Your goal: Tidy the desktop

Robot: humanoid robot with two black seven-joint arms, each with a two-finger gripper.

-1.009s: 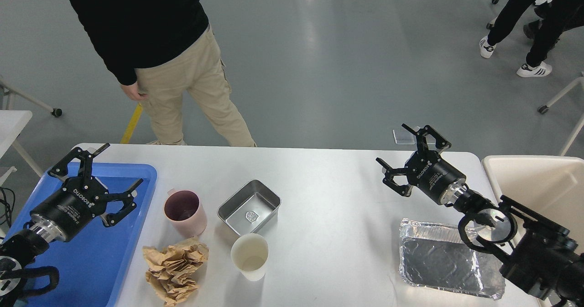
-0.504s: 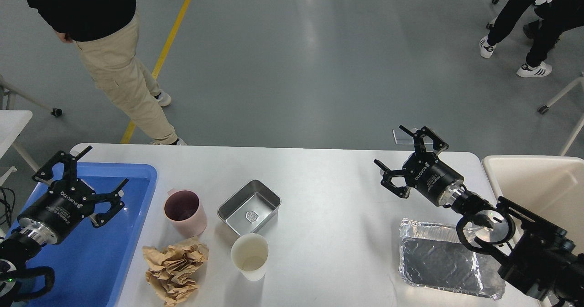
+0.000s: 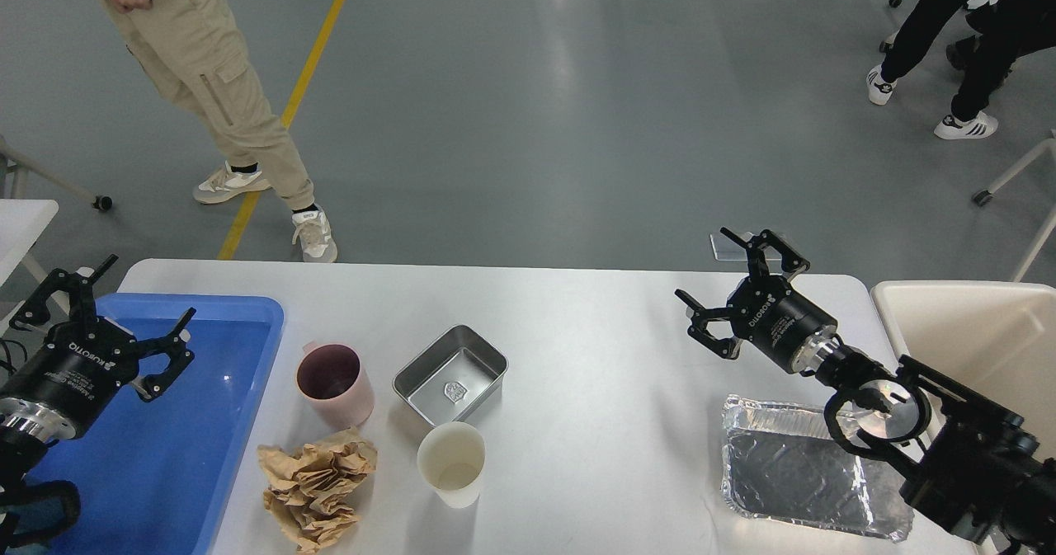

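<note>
The white desktop (image 3: pixel 602 357) fills the lower half of the head view. On it stand a pink mug (image 3: pixel 332 384), a small steel tray (image 3: pixel 450 374), a white paper cup (image 3: pixel 451 463), a crumpled brown paper (image 3: pixel 315 484) and a foil tray (image 3: pixel 810 477). My left gripper (image 3: pixel 103 298) is open and empty above the far left corner of the blue tray (image 3: pixel 173 464). My right gripper (image 3: pixel 726 283) is open and empty above the desktop's far right part, beyond the foil tray.
A beige bin (image 3: pixel 982 340) stands off the desktop's right end. A person in beige trousers (image 3: pixel 206 68) walks on the floor beyond the far left corner. Other people's legs (image 3: pixel 949 35) are at the far right.
My left gripper has drawn back to the left, out to the blue tray's left edge. My right gripper has barely moved. The person in beige trousers has walked away from the desktop.
</note>
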